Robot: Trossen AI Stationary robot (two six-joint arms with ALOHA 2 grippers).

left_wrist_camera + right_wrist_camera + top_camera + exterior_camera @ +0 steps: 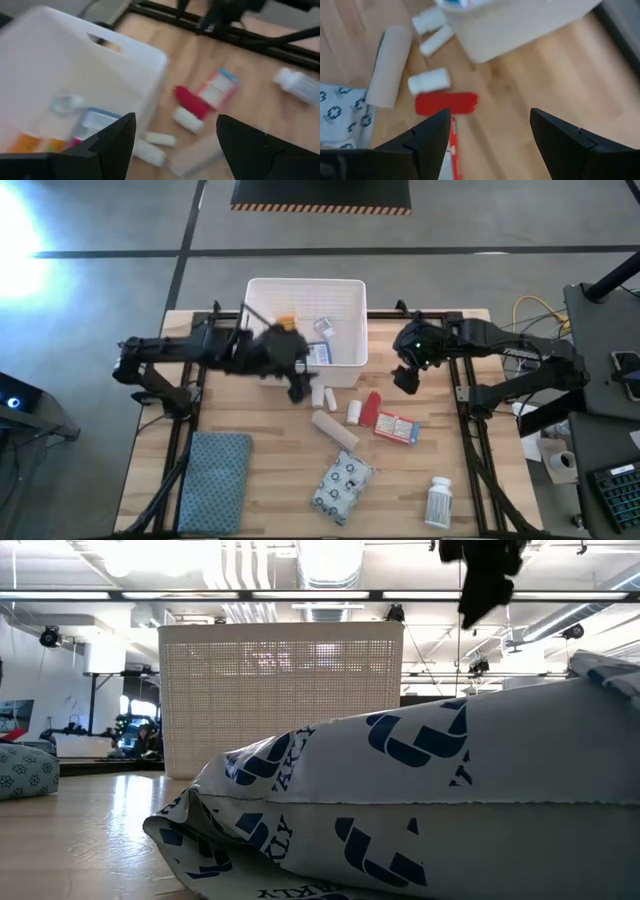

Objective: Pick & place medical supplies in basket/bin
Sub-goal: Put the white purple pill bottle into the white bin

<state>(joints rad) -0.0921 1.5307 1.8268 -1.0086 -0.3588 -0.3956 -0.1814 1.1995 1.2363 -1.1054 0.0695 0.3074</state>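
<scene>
High view showed the left gripper (297, 387), open and empty, at the white bin's (262, 288) 7 o'clock corner; it should descend squarely over the small white rolls (324, 396) at 5 o'clock.

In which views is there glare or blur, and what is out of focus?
High view: strong glare on the floor at the far left edge; the left gripper is smeared. Low view: the patterned packet fills the foreground, slightly soft; the white bin behind is sharper. Left wrist view: everything is blurred, including the red tube. Right wrist view: mildly soft.
</scene>
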